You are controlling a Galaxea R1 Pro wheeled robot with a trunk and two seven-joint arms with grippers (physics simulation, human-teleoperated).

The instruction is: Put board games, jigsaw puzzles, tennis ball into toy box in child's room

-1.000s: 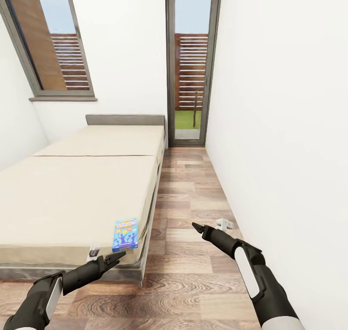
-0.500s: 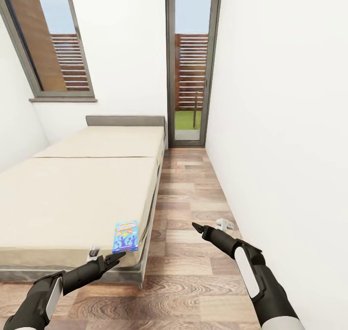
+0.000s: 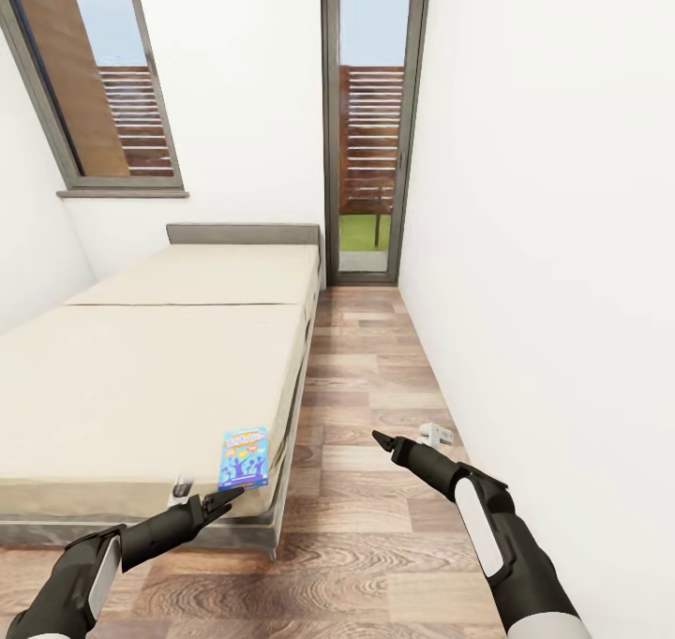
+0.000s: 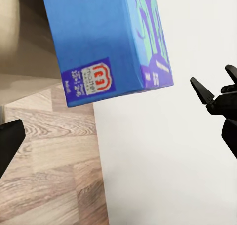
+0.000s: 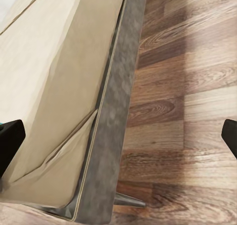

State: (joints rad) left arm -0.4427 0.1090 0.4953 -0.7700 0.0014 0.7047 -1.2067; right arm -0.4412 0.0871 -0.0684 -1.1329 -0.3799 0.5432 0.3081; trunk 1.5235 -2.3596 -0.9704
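Narrow white-walled room with a wood-plank floor [image 3: 375, 536], a slanted window on the left and a tall glazed door straight ahead. Along the left wall, a wide low bed [image 3: 150, 386] with plain beige mattress, dark grey frame and grey headboard; same bed edge and frame seen in the right wrist view [image 5: 64, 111]. Flat on the mattress at its near right corner, a book-sized blue board game box [image 3: 244, 456], printed with purple cartoon figures, coloured patches and a yellowish title band; close up in the left wrist view [image 4: 106, 42], a blue side panel with a small red-and-white logo label on a purple strip. Just below that box, left gripper [image 3: 223, 501], black, pointing at the bed corner, jaws spread, nothing between them, tips near the box but apart from it. Right gripper [image 3: 380, 439] held over the floor beside the right wall, jaws spread and empty. On its wrist, a small white fitting [image 3: 436, 432].
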